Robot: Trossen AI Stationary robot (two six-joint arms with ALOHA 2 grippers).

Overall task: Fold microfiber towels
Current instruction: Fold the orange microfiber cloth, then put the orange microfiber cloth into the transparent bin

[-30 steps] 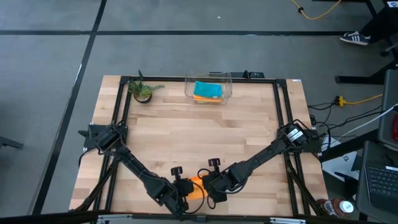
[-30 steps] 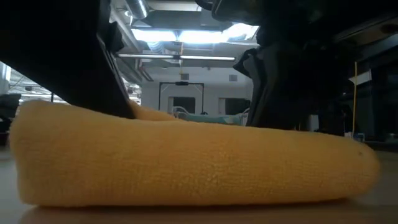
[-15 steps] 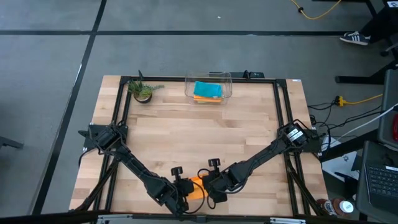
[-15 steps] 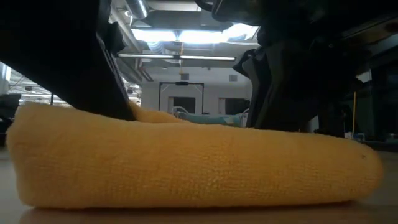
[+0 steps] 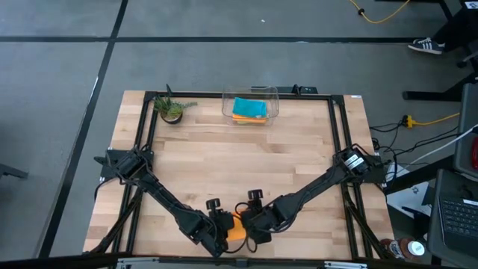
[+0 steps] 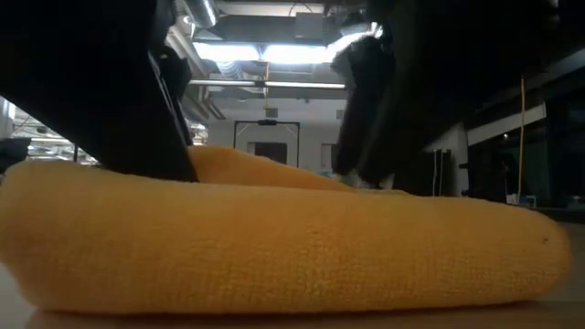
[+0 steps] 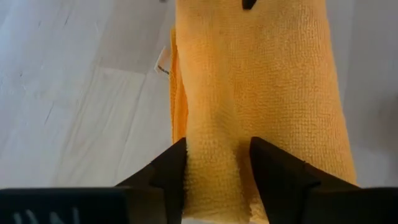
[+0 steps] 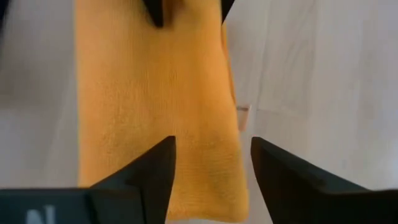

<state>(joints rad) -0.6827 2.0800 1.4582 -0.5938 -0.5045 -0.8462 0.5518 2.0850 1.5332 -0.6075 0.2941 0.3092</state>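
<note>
Inspecting the near edge of the table (image 5: 194,164), I find 1 orange towel (image 5: 236,228) lying folded at about 6 o'clock, between both grippers. From above, the left gripper (image 5: 222,228) sits at the towel's 9 o'clock end and the right gripper (image 5: 248,224) at its 3 o'clock end. In each wrist view the fingers stand apart astride the cloth, not clamped on it. I judge this as release after a fold. The towel reads as a narrow band, long axis 9 to 3 o'clock; the low view shows its rounded fold edge facing the camera (image 6: 274,251). The next move, in my judgement, calls for lifting both grippers clear without dragging the pile. At 12 o'clock a clear bin (image 5: 250,105) holds a teal towel (image 5: 249,107) over an orange one; a small plant (image 5: 172,110) stands at 11 o'clock.
</note>
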